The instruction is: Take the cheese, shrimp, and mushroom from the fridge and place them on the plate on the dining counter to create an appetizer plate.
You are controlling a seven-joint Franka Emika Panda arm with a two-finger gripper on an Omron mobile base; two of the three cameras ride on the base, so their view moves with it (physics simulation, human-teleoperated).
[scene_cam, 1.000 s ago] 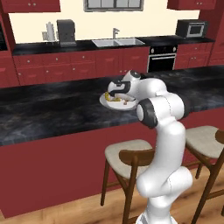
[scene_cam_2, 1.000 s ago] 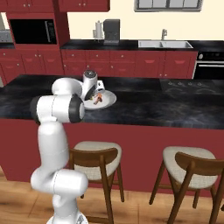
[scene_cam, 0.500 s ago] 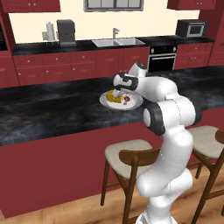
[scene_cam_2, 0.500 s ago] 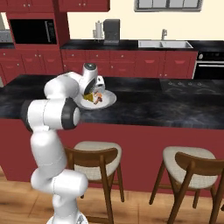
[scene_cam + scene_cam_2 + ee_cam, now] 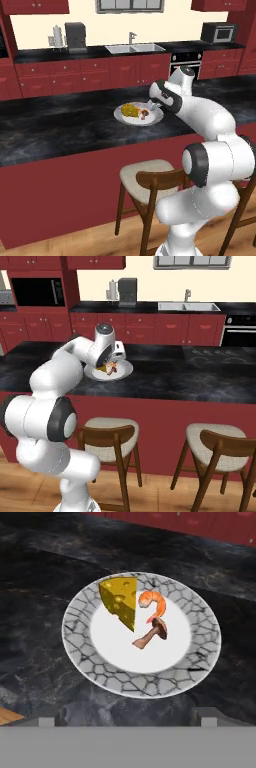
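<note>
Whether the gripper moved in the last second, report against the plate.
Yes. In the left base view the gripper shifted right, from over the plate to its right edge.

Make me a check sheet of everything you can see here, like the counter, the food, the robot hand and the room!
Surface: the dining counter has a glossy black marbled top and a dark red front.
Job's things: the plate lies on the counter and holds the cheese, the shrimp and the mushroom, close together.
Clutter: nothing seen.
Grippers: the gripper hovers above the plate's near rim, holding nothing; fingertips set wide apart.
Cables: nothing seen.
Surroundings: wooden stools below the counter; a sink, a microwave and red cabinets behind.
</note>
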